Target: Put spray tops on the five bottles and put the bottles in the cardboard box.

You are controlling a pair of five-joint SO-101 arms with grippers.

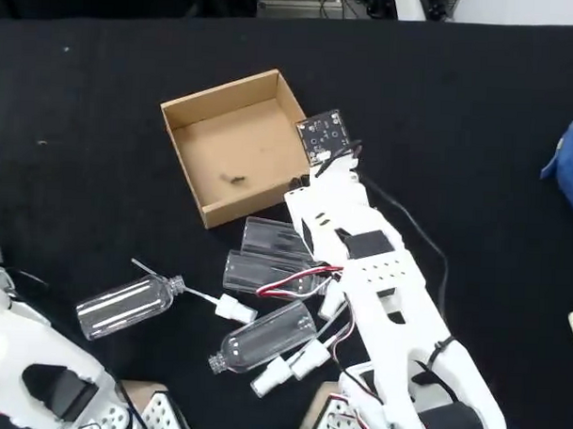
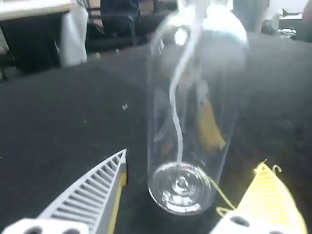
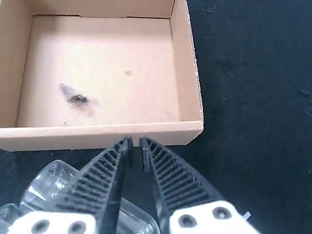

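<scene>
Spreading my left fingers wide, pinching my right ones almost closed.
My left gripper point(image 2: 192, 161) gapes with a clear plastic bottle point(image 2: 195, 97), thin tube inside, between its ribbed fingers point(image 2: 92, 190), touching neither. My right gripper point(image 3: 135, 142), black and ribbed, holds nothing beside the cardboard box point(image 3: 97, 131), which sits upper left of centre in the high view; more smooth bottles point(image 1: 268, 336) lie at lower centre there.
</scene>
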